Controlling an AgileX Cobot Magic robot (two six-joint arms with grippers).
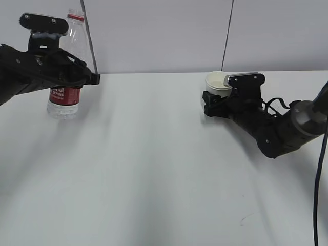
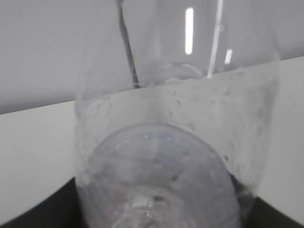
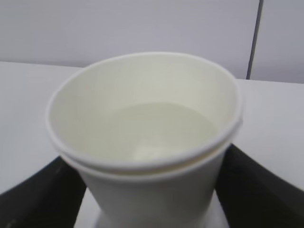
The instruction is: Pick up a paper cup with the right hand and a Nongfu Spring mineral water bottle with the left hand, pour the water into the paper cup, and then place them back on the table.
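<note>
Left black gripper [image 1: 69,77] is clamped round the tall clear plastic bottle [image 1: 66,61] above its red label, upright at the white tabletop's [image 1: 154,169] left. Right black gripper [image 1: 212,102] is open around the small white paper cup [image 3: 142,142], which holds liquid, at right.

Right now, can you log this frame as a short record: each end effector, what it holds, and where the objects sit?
left end effector: closed around the Nongfu Spring mineral water bottle at label height
bottle: upright, at the left of the table; whether its base touches cannot be told
bottle cap: none seen; red neck ring visible
right end effector: open around the paper cup
cup: upright, at the far right of the table
cup contents: appears to hold clear liquid, seen in the right wrist view
bottle and cup: far apart
</note>
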